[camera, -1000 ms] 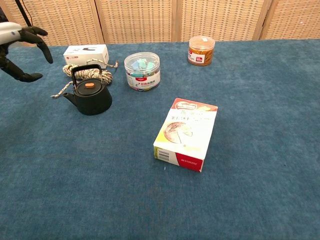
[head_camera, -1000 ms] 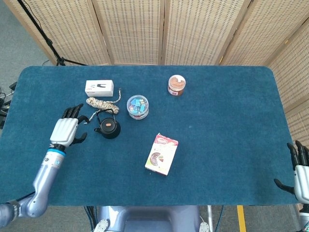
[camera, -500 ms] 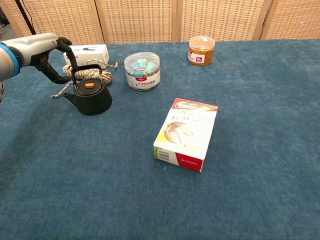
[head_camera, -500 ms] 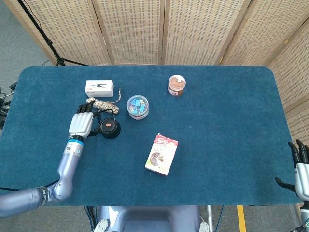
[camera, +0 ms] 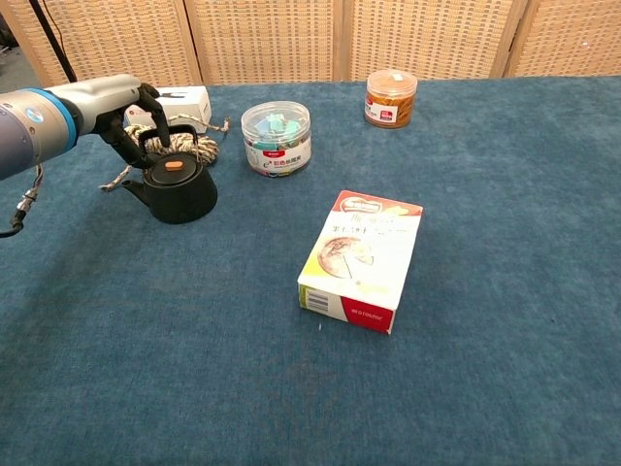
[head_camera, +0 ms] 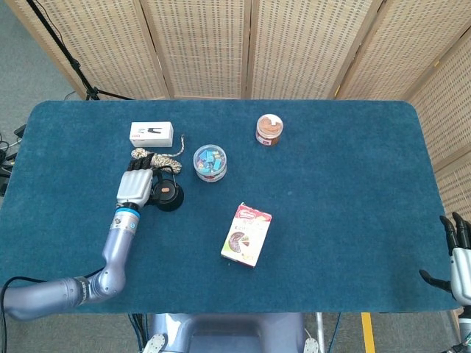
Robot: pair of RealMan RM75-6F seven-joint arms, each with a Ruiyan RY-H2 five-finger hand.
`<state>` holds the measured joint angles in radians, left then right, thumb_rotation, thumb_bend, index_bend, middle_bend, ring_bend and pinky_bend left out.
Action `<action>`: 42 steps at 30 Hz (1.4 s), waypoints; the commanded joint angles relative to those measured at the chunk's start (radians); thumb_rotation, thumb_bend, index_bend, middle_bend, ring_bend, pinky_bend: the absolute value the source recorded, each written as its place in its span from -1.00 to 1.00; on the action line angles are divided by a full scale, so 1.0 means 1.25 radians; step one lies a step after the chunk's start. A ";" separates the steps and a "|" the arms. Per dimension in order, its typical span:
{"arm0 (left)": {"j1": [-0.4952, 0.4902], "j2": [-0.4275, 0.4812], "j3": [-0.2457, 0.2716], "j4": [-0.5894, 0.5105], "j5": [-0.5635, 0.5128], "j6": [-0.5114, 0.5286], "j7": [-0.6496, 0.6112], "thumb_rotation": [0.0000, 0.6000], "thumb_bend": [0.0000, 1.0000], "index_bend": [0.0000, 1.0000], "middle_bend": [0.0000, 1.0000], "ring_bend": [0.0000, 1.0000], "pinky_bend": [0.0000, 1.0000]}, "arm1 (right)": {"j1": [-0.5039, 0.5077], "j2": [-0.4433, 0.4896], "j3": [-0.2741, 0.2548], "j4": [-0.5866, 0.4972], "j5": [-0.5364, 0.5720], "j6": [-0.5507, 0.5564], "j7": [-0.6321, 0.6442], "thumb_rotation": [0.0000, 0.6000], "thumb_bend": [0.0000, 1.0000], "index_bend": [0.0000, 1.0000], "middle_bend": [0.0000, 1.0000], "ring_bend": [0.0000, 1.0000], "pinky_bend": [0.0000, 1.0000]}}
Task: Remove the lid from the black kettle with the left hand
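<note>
The left hand (camera: 136, 109) had been advanced to the kettle (camera: 178, 184); lid (camera: 174, 166) seated (fingers apart, holding nothing).

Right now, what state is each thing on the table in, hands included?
black kettle: upright, handle raised
lid: on the kettle, not lifted
left hand: by the kettle handle, holding nothing that I can see; fingers too unclear
right hand: at the table's edge, fingers apart, holding nothing
clear tub: upright, lid on
orange jar: upright, closed
snack box: lying flat
</note>
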<state>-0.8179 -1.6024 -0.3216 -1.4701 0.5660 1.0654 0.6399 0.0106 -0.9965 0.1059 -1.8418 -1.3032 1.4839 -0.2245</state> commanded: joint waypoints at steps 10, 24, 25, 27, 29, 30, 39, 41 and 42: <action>-0.027 -0.032 0.010 0.040 -0.035 -0.012 0.006 1.00 -0.23 -0.05 -1.00 -1.00 -1.00 | 0.002 0.005 0.002 0.004 0.008 -0.003 0.011 1.00 -1.00 -1.00 -1.00 -1.00 -1.00; -0.040 -0.047 0.018 0.059 -0.058 -0.008 0.015 1.00 -0.22 0.06 -1.00 -1.00 -1.00 | 0.003 0.009 0.001 0.005 0.009 -0.003 0.022 1.00 -1.00 -1.00 -1.00 -1.00 -1.00; -0.041 -0.048 0.019 0.060 -0.060 -0.006 0.017 1.00 -0.22 0.08 -1.00 -1.00 -1.00 | 0.003 0.009 0.001 0.005 0.009 -0.002 0.022 1.00 -1.00 -1.00 -1.00 -1.00 -1.00; -0.042 -0.049 0.020 0.061 -0.064 -0.002 0.021 1.00 -0.22 0.11 -1.00 -1.00 -1.00 | 0.003 0.009 0.001 0.005 0.009 -0.003 0.023 1.00 -1.00 -1.00 -1.00 -1.00 -1.00; -0.043 -0.050 0.020 0.062 -0.065 0.000 0.022 1.00 -0.22 0.13 -1.00 -1.00 -1.00 | 0.004 0.009 0.000 0.005 0.009 -0.003 0.023 1.00 -1.00 -1.00 -1.00 -1.00 -1.00; -0.043 -0.050 0.020 0.062 -0.064 0.002 0.022 1.00 -0.22 0.14 -1.00 -1.00 -1.00 | 0.004 0.009 0.000 0.006 0.009 -0.003 0.022 1.00 -1.00 -1.00 -1.00 -1.00 -1.00; -0.042 -0.048 0.020 0.059 -0.053 0.013 0.017 1.00 -0.22 0.16 -1.00 -1.00 -1.00 | 0.004 0.009 -0.001 0.005 0.008 -0.001 0.021 1.00 -1.00 -1.00 -1.00 -1.00 -1.00; -0.040 -0.044 0.019 0.051 -0.047 0.017 0.015 1.00 -0.21 0.16 -1.00 -1.00 -1.00 | 0.004 0.009 -0.001 0.005 0.008 -0.001 0.021 1.00 -1.00 -1.00 -1.00 -1.00 -1.00; -0.040 -0.041 0.019 0.047 -0.045 0.020 0.015 1.00 -0.21 0.16 -1.00 -1.00 -1.00 | 0.004 0.009 -0.001 0.005 0.008 0.000 0.021 1.00 -1.00 -1.00 -1.00 -1.00 -1.00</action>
<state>-0.8689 -1.6565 -0.2974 -1.4083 0.5076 1.0880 0.6599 0.0153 -0.9858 0.1043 -1.8359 -1.2934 1.4834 -0.1982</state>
